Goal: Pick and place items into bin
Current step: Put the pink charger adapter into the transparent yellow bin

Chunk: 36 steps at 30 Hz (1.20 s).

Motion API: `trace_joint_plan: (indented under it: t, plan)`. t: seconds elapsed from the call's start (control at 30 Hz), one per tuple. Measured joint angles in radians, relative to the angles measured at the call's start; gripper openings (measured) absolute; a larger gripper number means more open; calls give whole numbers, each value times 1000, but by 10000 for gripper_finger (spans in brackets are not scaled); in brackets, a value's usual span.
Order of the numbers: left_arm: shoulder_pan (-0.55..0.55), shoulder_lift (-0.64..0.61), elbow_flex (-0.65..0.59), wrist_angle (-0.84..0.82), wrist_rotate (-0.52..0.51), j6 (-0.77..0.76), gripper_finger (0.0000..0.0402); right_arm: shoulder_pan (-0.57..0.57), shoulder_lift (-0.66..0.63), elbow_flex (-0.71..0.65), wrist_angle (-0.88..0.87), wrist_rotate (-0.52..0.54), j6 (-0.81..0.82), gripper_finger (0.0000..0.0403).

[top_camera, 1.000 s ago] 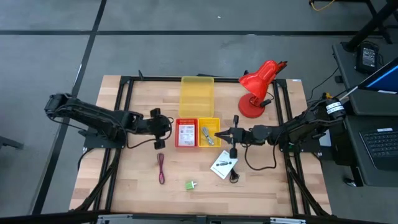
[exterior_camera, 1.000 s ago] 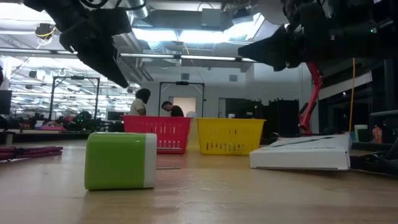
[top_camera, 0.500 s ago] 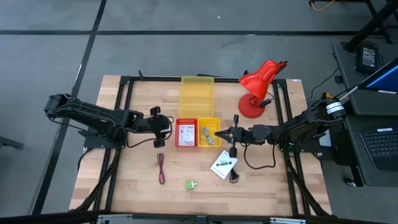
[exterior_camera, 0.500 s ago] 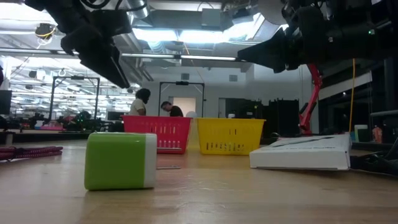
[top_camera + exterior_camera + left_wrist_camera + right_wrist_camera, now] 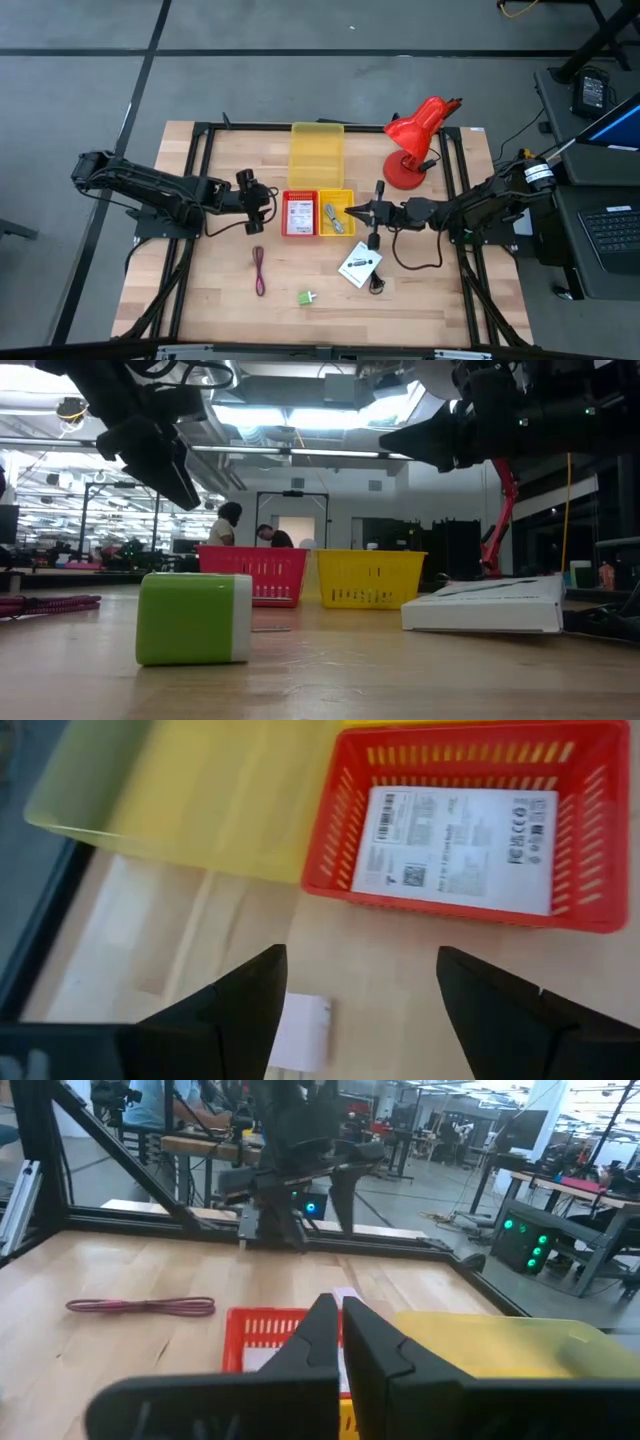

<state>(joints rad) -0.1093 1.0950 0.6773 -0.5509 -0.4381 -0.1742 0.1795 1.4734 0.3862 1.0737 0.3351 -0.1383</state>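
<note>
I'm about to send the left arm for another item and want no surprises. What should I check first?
1. Left hand open and empty: ok.
2. Packet lying inside the red basket: ok.
3. Pale cube in a basket: not ok, it lies on the table short of the red basket, between the left hand's fingers.
4. Right hand shut, over the yellow basket, away from the left arm: ok.
5. All items binned: not ok, the green block, red cord and second packet lie on the table.
</note>
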Motion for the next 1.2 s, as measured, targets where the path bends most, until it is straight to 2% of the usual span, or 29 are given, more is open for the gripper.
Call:
trace_joint_plan:
  t: [0.27,0.53,0.7,0.83,1.2]
  plan:
    - [68,0,0,-4,123,-48,253,0,0,0,0,0,0,3]
    - [178,0,0,-78,158,-49,253,0,0,0,0,0,1,3]
    - [241,1,0,-90,252,-18,253,-1,0,0,0,0,0,3]
    - [273,7,0,-90,253,-8,253,-1,0,0,0,0,-1,3]
    - [324,181,-2,-90,272,98,253,-1,0,1,0,1,-1,3]
